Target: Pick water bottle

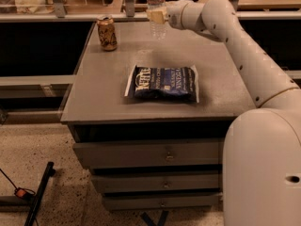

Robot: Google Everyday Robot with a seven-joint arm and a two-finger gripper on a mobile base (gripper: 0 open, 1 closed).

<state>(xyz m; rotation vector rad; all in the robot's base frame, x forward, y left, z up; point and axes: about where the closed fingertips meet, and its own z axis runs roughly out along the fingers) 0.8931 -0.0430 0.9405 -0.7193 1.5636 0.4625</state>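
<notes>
The water bottle (pixel 156 28), clear and ribbed with a pale label band, is at the far middle of the grey cabinet top (pixel 103 88). My gripper (pixel 157 16) reaches in from the right and is shut on the bottle around its middle. It holds the bottle upright, a little above the surface. The bottle's top reaches the upper edge of the view.
A tan-and-gold drink can (pixel 106 33) stands at the far left of the top. A dark blue snack bag (pixel 163 83) lies flat in the middle. My white arm (pixel 244 51) spans the right side. Drawers (pixel 150 157) are below, and a railing runs behind.
</notes>
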